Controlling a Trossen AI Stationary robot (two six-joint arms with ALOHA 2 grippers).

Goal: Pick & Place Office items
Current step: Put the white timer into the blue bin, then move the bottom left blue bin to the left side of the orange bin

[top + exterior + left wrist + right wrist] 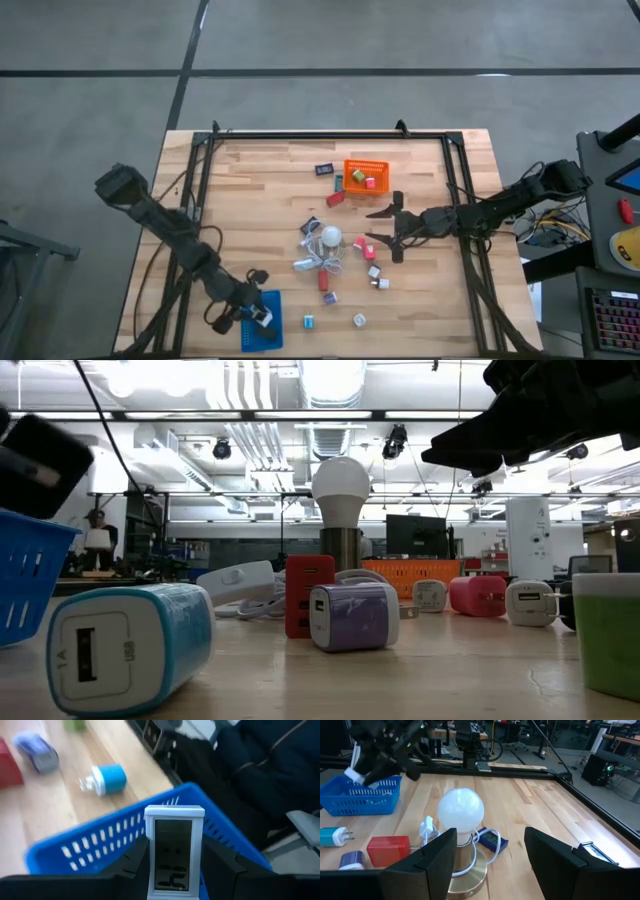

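Two baskets (364, 173), one bulb (331, 237), about a dozen small office items (329, 281)

The left gripper (172, 862) clamped a small display above the blue basket (262, 322); the right gripper (376, 225) hung spread, well apart from it.

Robotics lab: exposed ceiling ducts (330, 435), monitors (415, 535)
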